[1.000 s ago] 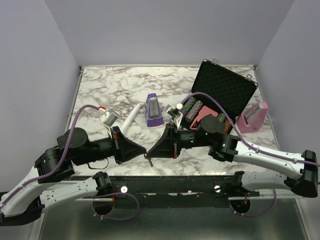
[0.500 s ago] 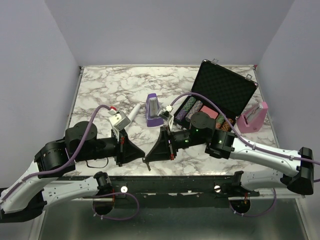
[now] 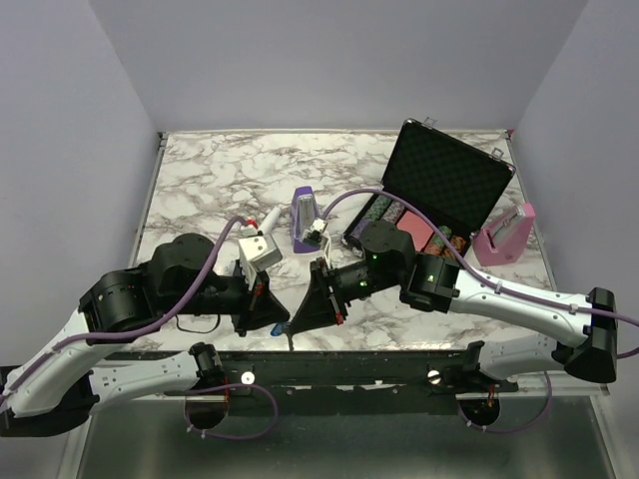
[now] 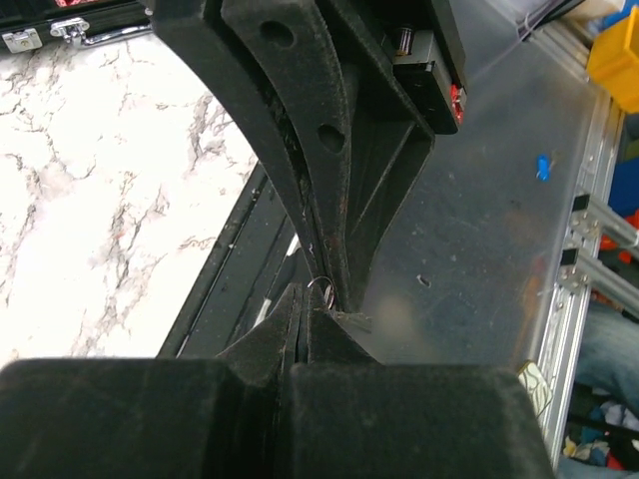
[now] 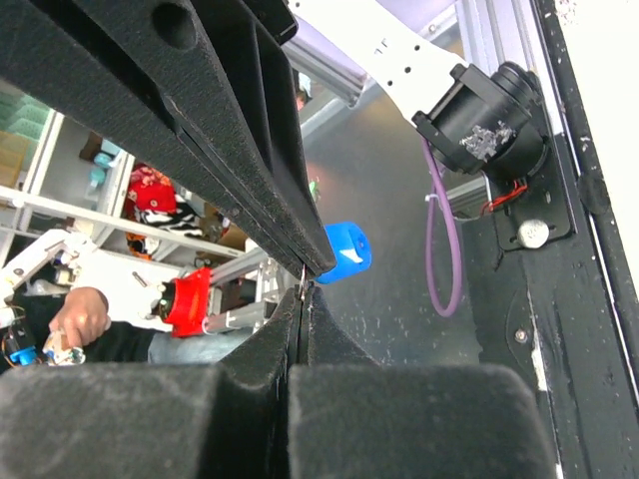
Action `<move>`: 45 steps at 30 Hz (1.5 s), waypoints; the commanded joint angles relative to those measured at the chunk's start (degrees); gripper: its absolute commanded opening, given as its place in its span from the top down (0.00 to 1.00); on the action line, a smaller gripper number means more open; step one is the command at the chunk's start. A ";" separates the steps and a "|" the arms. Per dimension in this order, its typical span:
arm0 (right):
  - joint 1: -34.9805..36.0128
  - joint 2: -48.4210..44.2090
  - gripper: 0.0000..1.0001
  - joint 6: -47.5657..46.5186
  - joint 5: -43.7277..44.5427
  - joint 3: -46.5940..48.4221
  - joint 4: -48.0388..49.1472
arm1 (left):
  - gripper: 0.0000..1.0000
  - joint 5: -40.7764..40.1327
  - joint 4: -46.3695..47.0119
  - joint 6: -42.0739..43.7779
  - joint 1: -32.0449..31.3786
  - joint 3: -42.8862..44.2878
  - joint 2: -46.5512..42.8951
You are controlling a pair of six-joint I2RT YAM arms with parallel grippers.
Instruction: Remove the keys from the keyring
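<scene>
Marble, white veined with grey, tops the desk (image 3: 200, 170), which is boxed in by plain lavender-grey walls. At 6 o'clock, on the near edge, your left claw (image 3: 284, 322) and right claw (image 3: 297, 320) meet tip to tip, both clenched, their matte black fingers tapering to wedges. A thin silver wire keyring (image 4: 319, 286) peeks out where the tips meet, pinched by the left claw. A blue fob and a dark key hang there. Near the centre stand a purple wedge-shaped metronome (image 3: 306, 220) and a white stick (image 3: 268, 222). At 2 o'clock you have an open black case (image 3: 444, 175) with a dimpled foam lid, and a pink metronome (image 3: 504, 237) beside it.
</scene>
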 commanded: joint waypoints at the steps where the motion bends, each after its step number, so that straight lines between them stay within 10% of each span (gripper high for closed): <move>1: 0.28 1.86 0.99 -2.18 2.48 3.68 -0.53 | 1.00 5.22 1.30 3.56 -1.39 1.57 3.16; 21: 0.37 -0.15 0.99 -4.21 1.16 2.28 -0.98 | 1.00 -1.10 2.26 3.39 -3.68 -0.18 2.03; 32: 0.45 -2.18 0.99 -3.94 0.63 0.79 0.96 | 0.38 -12.62 9.91 -4.34 -3.59 -4.58 -6.85; 45: 0.37 -2.00 0.99 -5.00 -0.25 2.28 0.08 | 0.32 -10.61 12.90 -9.09 -3.59 -6.60 -10.63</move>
